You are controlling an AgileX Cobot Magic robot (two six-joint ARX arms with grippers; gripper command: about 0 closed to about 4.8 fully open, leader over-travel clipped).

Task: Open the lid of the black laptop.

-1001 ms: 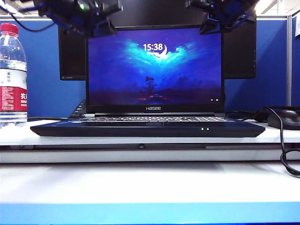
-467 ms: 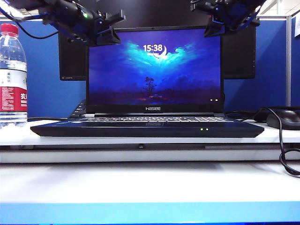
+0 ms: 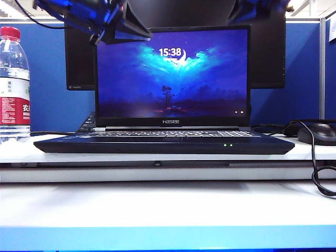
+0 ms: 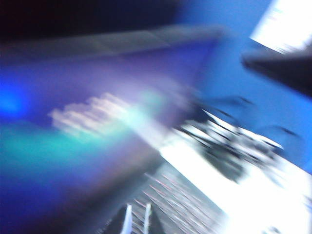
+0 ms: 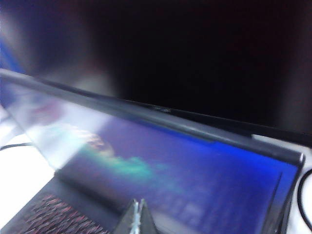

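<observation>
The black laptop (image 3: 165, 144) sits on the white desk with its lid (image 3: 172, 73) standing upright and the screen lit, showing a clock. My left gripper (image 3: 131, 29) hangs at the lid's upper left corner. In the blurred left wrist view, the left gripper (image 4: 138, 219) is open over the keys, with the lit screen (image 4: 73, 136) beside it. My right gripper (image 3: 257, 8) shows only partly, at the lid's upper right corner. In the right wrist view, the right gripper (image 5: 138, 217) is shut and empty, just in front of the screen (image 5: 195, 180).
A water bottle (image 3: 14, 84) stands at the left. A larger black monitor (image 3: 79, 63) rises behind the laptop, with a keyboard (image 3: 89, 123) below it. A mouse (image 3: 317, 134) and its black cable (image 3: 320, 173) lie at the right.
The left gripper has swung right and turned toward the lid's upper left corner. The right gripper has risen almost out of the top of the view. The lid's top edge stands slightly higher.
</observation>
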